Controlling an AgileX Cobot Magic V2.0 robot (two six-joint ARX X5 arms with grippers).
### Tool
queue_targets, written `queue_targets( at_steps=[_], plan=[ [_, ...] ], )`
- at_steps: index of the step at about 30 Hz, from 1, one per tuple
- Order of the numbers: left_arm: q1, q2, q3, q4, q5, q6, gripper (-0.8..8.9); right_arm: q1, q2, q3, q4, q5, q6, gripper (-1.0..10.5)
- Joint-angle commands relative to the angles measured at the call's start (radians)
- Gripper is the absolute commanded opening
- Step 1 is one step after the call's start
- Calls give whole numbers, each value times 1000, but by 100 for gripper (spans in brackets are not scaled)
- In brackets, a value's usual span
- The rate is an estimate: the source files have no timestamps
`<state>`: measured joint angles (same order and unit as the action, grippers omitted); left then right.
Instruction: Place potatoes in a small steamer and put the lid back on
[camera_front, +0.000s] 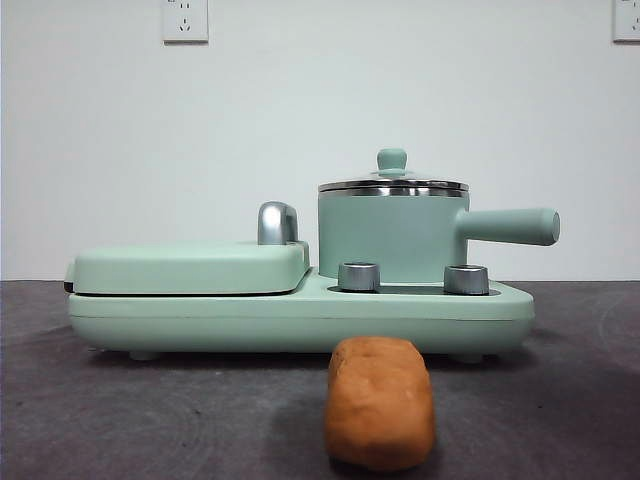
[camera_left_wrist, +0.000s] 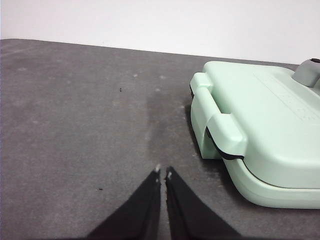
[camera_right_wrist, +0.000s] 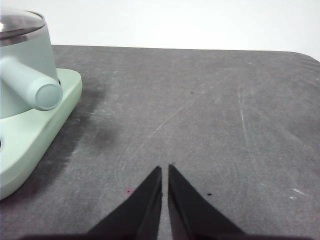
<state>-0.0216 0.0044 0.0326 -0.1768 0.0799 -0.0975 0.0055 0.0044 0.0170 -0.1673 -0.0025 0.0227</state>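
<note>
Front view: potato (camera_front: 380, 403) lies on the table (camera_front: 150, 410) in front of the cooker base (camera_front: 300, 315), long axis running toward the camera, roughly below the small steamer (camera_front: 392, 238). Lid (camera_front: 392, 183) sits on the pot, so it has to come off first. Neither wrist view shows the potato. Right claw (camera_right_wrist: 165, 168) hangs narrow and empty beside the steamer's handle (camera_right_wrist: 35, 85); left claw (camera_left_wrist: 163, 172), also narrow and empty, is off by the grill cover (camera_left_wrist: 270, 125). Right arm looks nearer the lid.
</note>
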Motion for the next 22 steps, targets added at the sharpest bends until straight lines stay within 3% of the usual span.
queue_targets(
  at_steps=[1, 5, 8, 13, 18, 22],
  plan=[
    [2, -1, -19, 4, -2, -32, 19, -1, -1, -5, 11, -16, 18, 19],
    [2, -1, -19, 56, -2, -126, 19, -1, -1, -5, 24, -33, 114, 19],
    [2, -1, -15, 105, 5, -237, 17, -1, -1, 7, 33, -93, 217, 15],
    [-5, 7, 50, 90, 90, -363, 17, 0, 0, 75, 21, -151, 367, 14],
    [-32, 57, 156, 54, 106, -394, 17, 8, 28, 217, -90, -177, 414, 14],
    [-54, 148, 277, 3, 125, -383, 17, 8, 111, 370, -212, -216, 401, 14]
  ],
)
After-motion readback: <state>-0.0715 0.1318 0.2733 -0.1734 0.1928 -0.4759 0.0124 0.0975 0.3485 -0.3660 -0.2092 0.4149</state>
